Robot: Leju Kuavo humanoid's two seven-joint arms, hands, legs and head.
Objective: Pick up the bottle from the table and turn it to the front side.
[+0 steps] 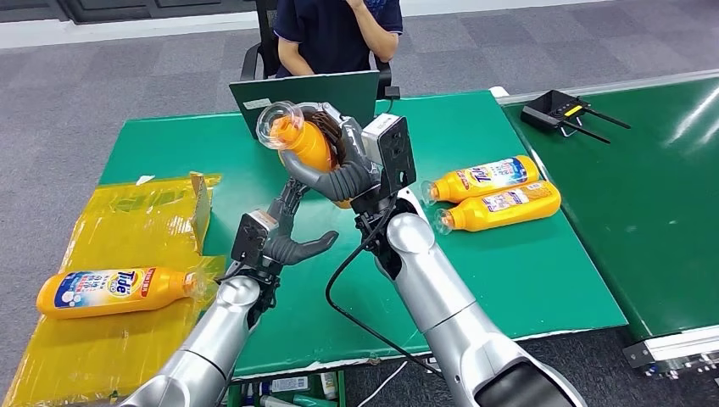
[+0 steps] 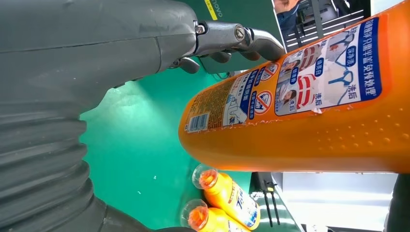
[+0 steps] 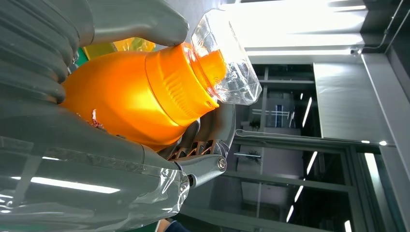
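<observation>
Orange bottle (image 1: pixel 303 142) gripped by right hand (image 1: pixel 343 170), body part-hidden; left hand (image 1: pixel 284 233) spread, holding nothing.

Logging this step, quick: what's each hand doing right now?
Left hand: open, holding nothing.
Right hand: grips the raised orange bottle.

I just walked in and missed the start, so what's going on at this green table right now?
The robot's right hand holds an orange detergent bottle lifted above the green table, clear cap pointing up and away. Its left hand is open just below, holding nothing. Two more bottles lie side by side on the table, another on yellow plastic. A person sits behind a laptop.
</observation>
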